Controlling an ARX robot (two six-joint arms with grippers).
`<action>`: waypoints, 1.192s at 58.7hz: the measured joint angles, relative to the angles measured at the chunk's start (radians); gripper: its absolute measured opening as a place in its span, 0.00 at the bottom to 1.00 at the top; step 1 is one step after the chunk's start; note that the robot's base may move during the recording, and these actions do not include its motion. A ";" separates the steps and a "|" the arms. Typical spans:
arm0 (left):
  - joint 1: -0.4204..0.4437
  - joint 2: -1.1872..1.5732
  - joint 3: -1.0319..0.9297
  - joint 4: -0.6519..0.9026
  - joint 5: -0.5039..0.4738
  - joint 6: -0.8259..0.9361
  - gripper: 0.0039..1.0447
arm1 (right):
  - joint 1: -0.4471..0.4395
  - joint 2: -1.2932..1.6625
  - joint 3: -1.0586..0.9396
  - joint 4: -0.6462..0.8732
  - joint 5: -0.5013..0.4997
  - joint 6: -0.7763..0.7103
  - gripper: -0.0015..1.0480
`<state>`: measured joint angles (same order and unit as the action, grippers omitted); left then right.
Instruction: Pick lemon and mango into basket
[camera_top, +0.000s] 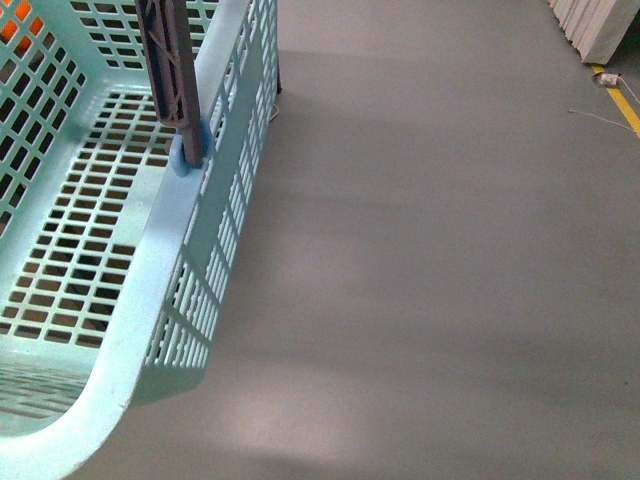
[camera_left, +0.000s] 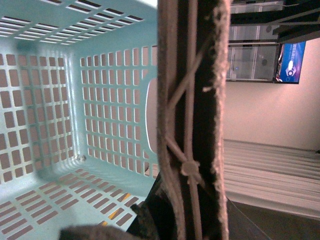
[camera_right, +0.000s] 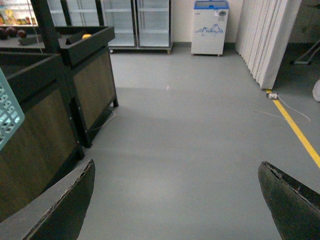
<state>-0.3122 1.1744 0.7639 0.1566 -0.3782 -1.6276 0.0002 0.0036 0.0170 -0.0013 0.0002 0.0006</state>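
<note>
A: What is the room like?

B: Bare grey floor (camera_top: 450, 250) runs back to glass-door fridges (camera_right: 135, 22). A dark stand (camera_right: 85, 75) with tray-like tops sits off to the left of the right wrist view.

A: And the basket?

B: The basket (camera_top: 155, 260) is at the robot's left, cut off by the front view's edge. Its handle (camera_top: 165, 60) stands upright. What shows of its slotted bottom is bare, so I judge nothing has been dropped in yet.

A: Why is the handle up?

B: Probably so the left arm can carry it. The left wrist view has the handle right against the lens. Only dark bits of the left tool (camera_left: 160, 215) show, so I cannot tell whether it grips.

A: The right tool?

B: The right tool (camera_right: 175, 215) is spread wide with nothing in it and faces open floor, free for picking.

A: Lemon, mango?

B: Neither is certain. One yellow-orange fruit (camera_right: 86, 36) lies on the stand's top, too small to name. Dark fruits (camera_right: 11, 33) sit further back on the stand. An orange patch (camera_top: 18, 30) shows through the basket's wall, unidentifiable.
</note>
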 joint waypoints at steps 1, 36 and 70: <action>0.000 0.000 0.000 0.000 -0.001 0.000 0.05 | 0.000 0.000 0.000 0.000 0.000 0.000 0.92; 0.000 0.000 0.000 0.000 -0.002 0.000 0.05 | 0.000 0.000 0.000 0.000 0.000 0.000 0.92; -0.002 0.003 0.000 0.000 -0.002 -0.008 0.05 | 0.000 0.000 0.000 0.000 0.003 0.000 0.92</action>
<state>-0.3141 1.1770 0.7639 0.1562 -0.3801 -1.6352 0.0006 0.0036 0.0170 -0.0013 0.0029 0.0006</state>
